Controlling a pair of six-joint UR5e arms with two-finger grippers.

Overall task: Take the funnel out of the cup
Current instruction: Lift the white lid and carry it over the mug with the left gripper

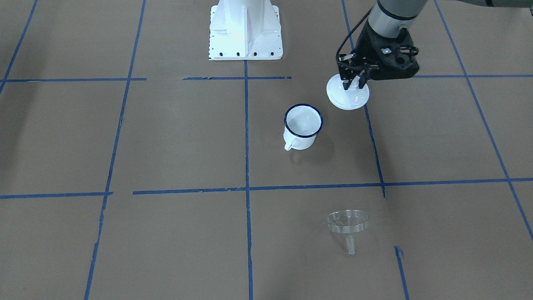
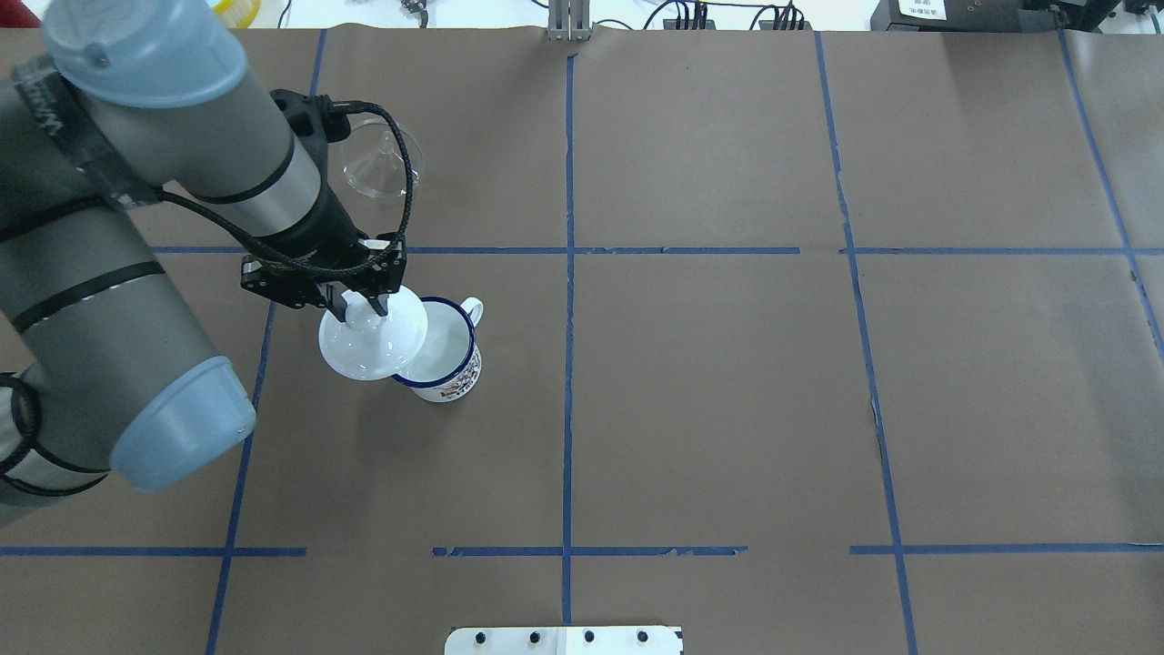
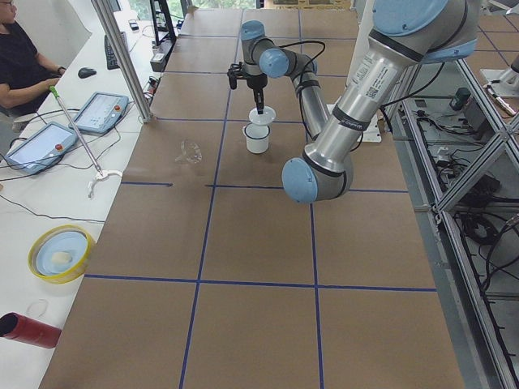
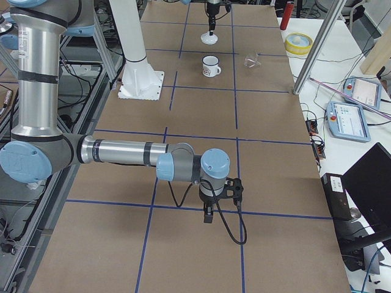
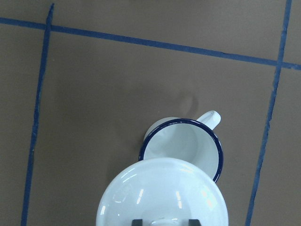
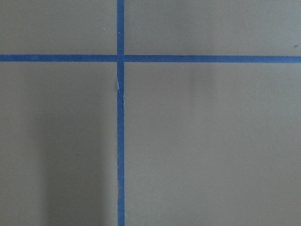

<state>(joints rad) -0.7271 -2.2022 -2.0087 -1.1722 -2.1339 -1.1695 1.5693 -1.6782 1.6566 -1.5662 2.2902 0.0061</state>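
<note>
The cup, a white enamel mug with a dark blue rim, stands upright near the table's middle with nothing inside it. The clear funnel lies on the brown paper well away from the cup, toward the operators' side. My left gripper is shut on the knob of a white round lid and holds it in the air above and a little to one side of the cup. In the left wrist view the lid overlaps the cup's near rim. My right gripper hangs low over bare paper at the far end; whether it is open or shut I cannot tell.
The white robot pedestal stands at the table's robot side. Blue tape lines cross the brown paper. A side bench holds tablets, a yellow bowl and a red cylinder; a person sits there.
</note>
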